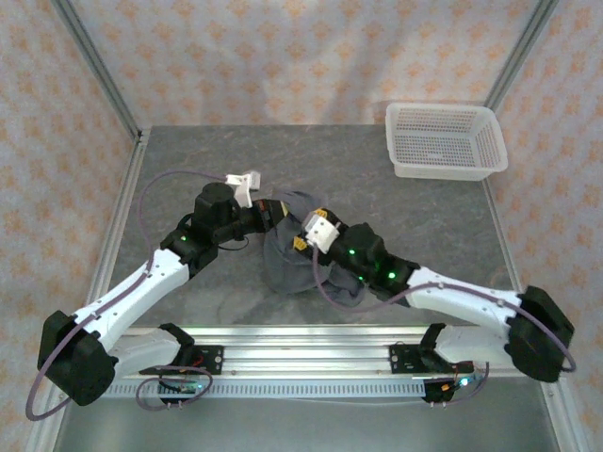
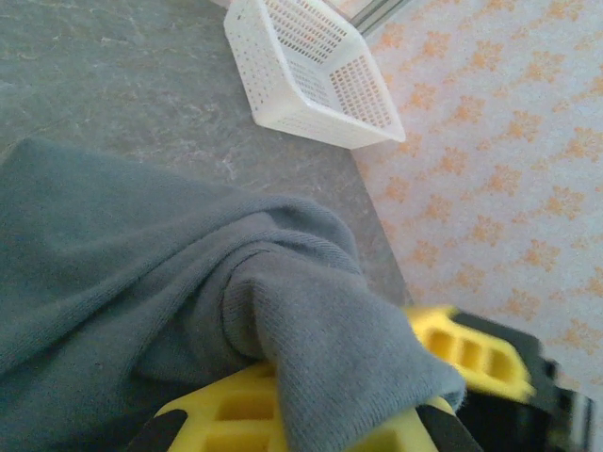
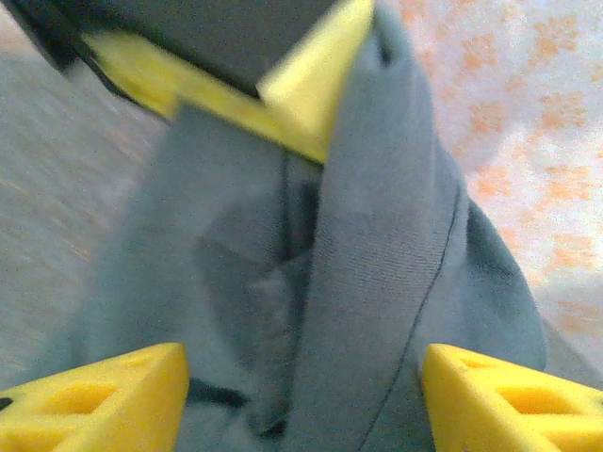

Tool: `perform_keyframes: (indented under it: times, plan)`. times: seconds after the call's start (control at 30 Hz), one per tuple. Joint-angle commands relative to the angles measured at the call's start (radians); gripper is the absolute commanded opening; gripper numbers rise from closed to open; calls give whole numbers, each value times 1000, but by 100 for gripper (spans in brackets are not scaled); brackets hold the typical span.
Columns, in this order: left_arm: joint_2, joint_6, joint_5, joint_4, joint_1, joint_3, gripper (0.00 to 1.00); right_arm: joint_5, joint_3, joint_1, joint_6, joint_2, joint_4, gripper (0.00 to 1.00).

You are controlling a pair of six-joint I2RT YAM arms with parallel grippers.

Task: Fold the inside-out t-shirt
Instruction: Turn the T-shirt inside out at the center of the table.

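Observation:
The inside-out t-shirt [image 1: 287, 268] is a dark slate-grey bunch in the middle of the table, hanging between my two grippers. My left gripper [image 1: 273, 212] is shut on a fold of it. In the left wrist view the cloth [image 2: 141, 273] runs out from between the yellow fingers of that gripper [image 2: 320, 424]. My right gripper [image 1: 303, 240] sits just right of the left one. In the right wrist view its jaws [image 3: 301, 405] stand wide open, with a seamed band of the t-shirt [image 3: 377, 245] lying loose between them. The left gripper's yellow finger [image 3: 283, 104] holds the cloth above.
A white mesh basket [image 1: 445, 141] stands at the far right corner of the table, also seen in the left wrist view [image 2: 311, 71]. Patterned walls close in the grey table [image 1: 217, 160] on three sides. Metal frame posts rise at the back corners.

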Motion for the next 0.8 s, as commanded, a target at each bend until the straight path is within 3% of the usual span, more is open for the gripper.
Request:
perform_keyframes:
  times: [0.0, 0.1, 0.17, 0.33, 0.43, 0.5, 0.63, 0.77]
  plan:
    - [-14, 4, -13, -17, -1, 41, 0, 141, 94, -2, -110, 76, 25, 55]
    - [-38, 23, -80, -89, 1, 47, 0, 130, 123, -8, -42, 73, -18, 12]
    - [-46, 38, -123, -142, 7, 52, 0, 50, 123, -14, 4, 23, -91, 2]
    - [-10, 122, -246, -272, 21, 72, 0, -536, 130, -105, 209, -131, -287, 3]
    - [33, 158, -284, -270, 43, 53, 0, -690, 124, -159, 319, -161, -269, 0]
    - [69, 185, -308, -242, 46, 28, 0, -793, 95, -198, 417, -169, -160, 0]
    - [142, 183, -322, -144, 47, -35, 23, -921, 74, -252, 583, -139, 32, 0]
    - [80, 187, -405, -119, 49, -96, 51, -947, 68, -285, 654, -115, 105, 0]
